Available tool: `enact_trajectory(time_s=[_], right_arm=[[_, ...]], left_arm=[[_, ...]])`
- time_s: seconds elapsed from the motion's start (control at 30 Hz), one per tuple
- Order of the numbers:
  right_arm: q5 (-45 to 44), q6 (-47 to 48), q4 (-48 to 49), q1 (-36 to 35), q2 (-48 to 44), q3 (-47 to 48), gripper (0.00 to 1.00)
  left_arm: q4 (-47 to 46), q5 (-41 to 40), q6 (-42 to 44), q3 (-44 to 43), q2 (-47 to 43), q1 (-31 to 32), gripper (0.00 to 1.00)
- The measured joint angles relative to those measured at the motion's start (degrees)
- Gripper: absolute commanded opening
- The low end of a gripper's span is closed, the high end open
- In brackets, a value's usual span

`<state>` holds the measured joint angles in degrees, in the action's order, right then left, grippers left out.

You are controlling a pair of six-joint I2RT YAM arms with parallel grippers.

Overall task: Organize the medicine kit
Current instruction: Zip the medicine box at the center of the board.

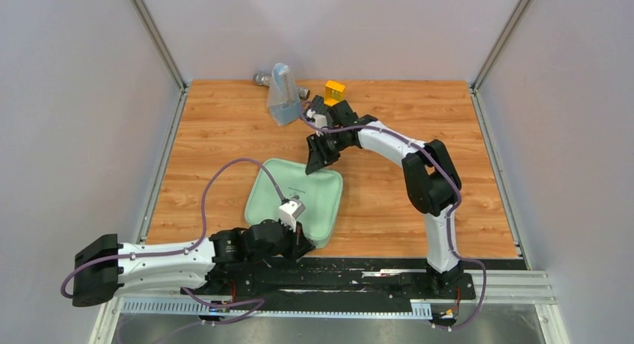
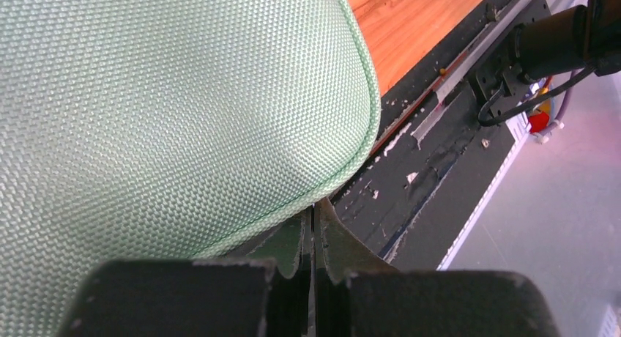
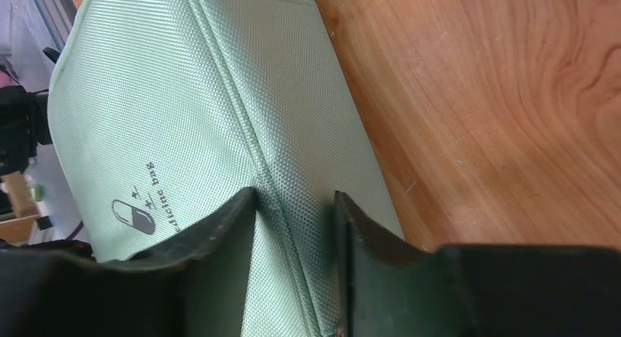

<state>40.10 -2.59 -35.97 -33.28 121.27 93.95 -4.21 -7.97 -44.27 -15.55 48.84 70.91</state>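
The medicine kit (image 1: 288,191) is a pale mint-green woven case lying closed on the wooden table, near the front middle. My left gripper (image 1: 303,244) is at its near right corner; in the left wrist view the fingers (image 2: 313,214) are pressed together just under the kit's rounded edge (image 2: 168,95), and nothing shows between them. My right gripper (image 1: 315,163) is at the kit's far edge. In the right wrist view its fingers (image 3: 296,201) straddle the raised seam, pinching the kit's rim (image 3: 183,95). A dark pill logo (image 3: 133,216) shows on top.
A translucent bluish pouch (image 1: 282,97) and a grey metal piece (image 1: 262,78) lie at the back of the table, with a yellow block (image 1: 334,90) beside them. The black mounting rail (image 1: 359,273) runs along the front edge. Walls stand on both sides.
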Motion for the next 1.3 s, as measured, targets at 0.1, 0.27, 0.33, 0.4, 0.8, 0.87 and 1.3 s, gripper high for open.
enact_trajectory(time_s=[0.1,0.27,0.33,0.4,0.8,0.87,1.3], right_arm=[[-1.29,-0.31,5.6,0.15,-3.17,-4.83,0.09],[-7.19,-3.87,15.56,2.73,-14.78,-20.96,0.0],[-10.08,-6.67,18.01,4.74,-20.26,-27.71,0.0],[-13.7,-9.79,19.76,6.49,-25.66,-33.75,0.0],[-34.88,-23.65,20.79,8.61,-47.5,-52.04,0.57],[-35.06,-23.91,17.88,8.26,-49.03,-51.8,0.59],[-27.32,-25.73,1.14,3.89,-63.45,-45.05,0.15]], left_arm=[[2.38,0.15,-0.28,0.09,-2.01,0.31,0.0],[6.25,1.95,-0.13,0.09,-4.94,-1.79,0.0],[6.73,3.26,0.37,0.09,-5.01,-3.98,0.0],[6.67,4.22,1.36,0.04,-4.22,-6.54,0.0],[9.75,12.39,9.14,-13.62,15.58,-18.16,0.0],[9.16,12.7,10.14,-14.78,17.35,-20.04,0.0],[5.68,17.09,16.11,-16.02,19.43,-23.37,0.0]])
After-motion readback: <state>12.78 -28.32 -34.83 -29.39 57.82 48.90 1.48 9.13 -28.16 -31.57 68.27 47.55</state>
